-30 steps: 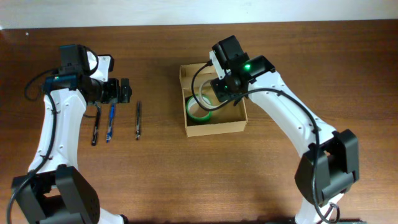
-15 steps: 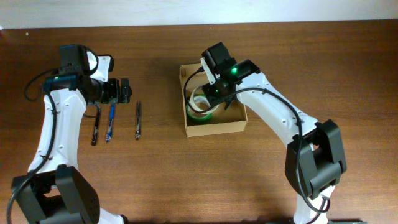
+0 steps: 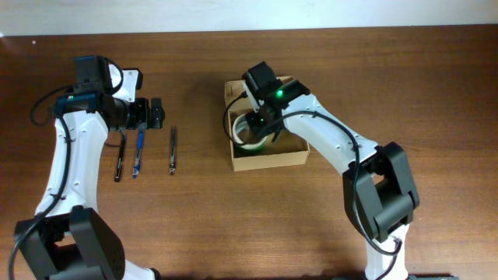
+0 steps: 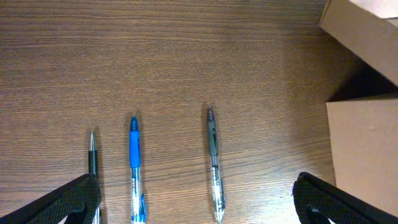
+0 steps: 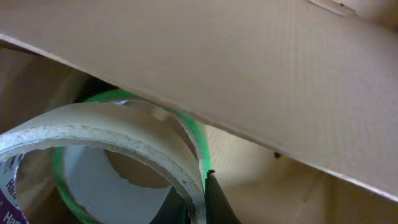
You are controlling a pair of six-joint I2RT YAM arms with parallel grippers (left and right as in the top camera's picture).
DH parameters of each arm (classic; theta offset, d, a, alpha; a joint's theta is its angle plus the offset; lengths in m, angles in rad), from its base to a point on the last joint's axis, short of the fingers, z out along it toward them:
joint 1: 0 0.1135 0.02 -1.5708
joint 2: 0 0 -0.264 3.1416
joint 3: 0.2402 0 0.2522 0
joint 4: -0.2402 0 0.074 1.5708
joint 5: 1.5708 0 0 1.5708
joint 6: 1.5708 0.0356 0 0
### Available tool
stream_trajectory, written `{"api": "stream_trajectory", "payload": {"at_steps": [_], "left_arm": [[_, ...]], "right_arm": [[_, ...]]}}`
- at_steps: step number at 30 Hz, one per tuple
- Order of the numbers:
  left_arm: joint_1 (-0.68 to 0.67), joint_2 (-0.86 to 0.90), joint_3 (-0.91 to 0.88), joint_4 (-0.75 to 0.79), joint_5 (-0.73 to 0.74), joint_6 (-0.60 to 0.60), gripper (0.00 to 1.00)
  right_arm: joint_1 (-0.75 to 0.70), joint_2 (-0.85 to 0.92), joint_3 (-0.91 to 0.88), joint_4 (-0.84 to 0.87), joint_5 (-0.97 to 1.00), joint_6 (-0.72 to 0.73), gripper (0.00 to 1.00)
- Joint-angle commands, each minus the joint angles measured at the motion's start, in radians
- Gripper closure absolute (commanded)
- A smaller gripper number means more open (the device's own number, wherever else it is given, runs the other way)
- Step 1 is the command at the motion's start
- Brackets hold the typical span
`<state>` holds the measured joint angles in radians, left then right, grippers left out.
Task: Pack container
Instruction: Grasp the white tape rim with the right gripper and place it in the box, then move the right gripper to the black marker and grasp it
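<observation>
Left of container point(image 3: 268, 159), three pens point(image 3: 138, 155), tape roll point(image 5: 93, 121) inside

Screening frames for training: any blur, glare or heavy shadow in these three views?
Overhead: sharp and evenly lit, though the right arm covers part of the container. Left wrist: three pens crisp, black shadow beside the container at right. Right wrist: too close; the lid flap and tape roll look soft, interior dim, right gripper barely in frame.

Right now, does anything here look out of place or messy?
Nothing spilled or broken. The tape roll in the container looks tilted on a green roll, pinched by the right gripper; three pens lie neatly parallel.
</observation>
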<state>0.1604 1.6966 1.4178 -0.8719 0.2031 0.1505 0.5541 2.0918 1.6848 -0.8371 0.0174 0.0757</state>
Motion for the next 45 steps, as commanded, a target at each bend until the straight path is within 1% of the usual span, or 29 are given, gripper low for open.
{"api": "stream_trajectory", "payload": {"at_steps": [1,2,4,5,10,14,16,17,19,21,23,26,27,29,32,35,38,40,43,44,45], "left_arm": [[0.003,0.011,0.021,0.0,0.014,0.016,0.01],[0.003,0.011,0.021,0.0,0.014,0.016,0.01],[0.003,0.011,0.021,0.0,0.014,0.016,0.01],[0.003,0.011,0.021,0.0,0.014,0.016,0.01],[0.003,0.011,0.021,0.0,0.014,0.016,0.01],[0.003,0.011,0.021,0.0,0.014,0.016,0.01],[0.003,0.011,0.021,0.0,0.014,0.016,0.01],[0.003,0.011,0.021,0.0,0.014,0.016,0.01],[0.003,0.011,0.021,0.0,0.014,0.016,0.01],[0.003,0.011,0.021,0.0,0.014,0.016,0.01],[0.003,0.011,0.021,0.0,0.014,0.016,0.01],[0.003,0.011,0.021,0.0,0.014,0.016,0.01],[0.003,0.011,0.021,0.0,0.014,0.016,0.01],[0.003,0.011,0.021,0.0,0.014,0.016,0.01],[0.003,0.011,0.021,0.0,0.014,0.016,0.01],[0.003,0.011,0.021,0.0,0.014,0.016,0.01],[0.003,0.011,0.021,0.0,0.014,0.016,0.01],[0.003,0.011,0.021,0.0,0.014,0.016,0.01],[0.003,0.011,0.021,0.0,0.014,0.016,0.01],[0.003,0.011,0.021,0.0,0.014,0.016,0.01],[0.003,0.011,0.021,0.0,0.014,0.016,0.01]], "right_arm": [[0.022,-0.002,0.002,0.005,-0.009,0.019,0.95],[0.022,-0.002,0.002,0.004,-0.006,0.019,0.88],[0.022,-0.002,0.002,0.002,-0.006,0.019,0.65],[0.021,-0.002,0.002,0.0,-0.005,0.019,0.59],[0.021,-0.005,0.005,-0.026,0.002,0.017,0.59],[0.021,-0.023,0.071,-0.128,0.076,0.006,0.6],[0.021,-0.043,0.169,-0.227,0.135,0.007,0.6],[0.021,-0.059,0.261,-0.303,0.167,0.007,0.6],[0.021,-0.079,0.393,-0.393,0.179,0.008,0.58],[0.021,-0.095,0.525,-0.464,0.179,0.011,0.53],[0.021,-0.106,0.671,-0.539,0.191,0.012,0.51],[0.021,-0.12,0.91,-0.707,0.328,0.037,0.5],[0.021,-0.125,0.959,-0.749,0.368,0.039,0.5],[0.012,-0.152,1.011,-0.799,0.403,0.087,0.5],[-0.002,-0.227,0.976,-0.805,0.428,0.088,0.49],[-0.029,-0.346,0.861,-0.779,0.467,0.096,0.47],[-0.069,-0.515,0.657,-0.727,0.497,0.1,0.42],[-0.115,-0.655,0.476,-0.688,0.506,0.119,0.38],[-0.222,-0.836,0.218,-0.685,0.507,0.198,0.36],[-0.25,-0.871,0.158,-0.687,0.494,0.22,0.36],[-0.301,-0.928,0.039,-0.677,0.446,0.249,0.35]]}}
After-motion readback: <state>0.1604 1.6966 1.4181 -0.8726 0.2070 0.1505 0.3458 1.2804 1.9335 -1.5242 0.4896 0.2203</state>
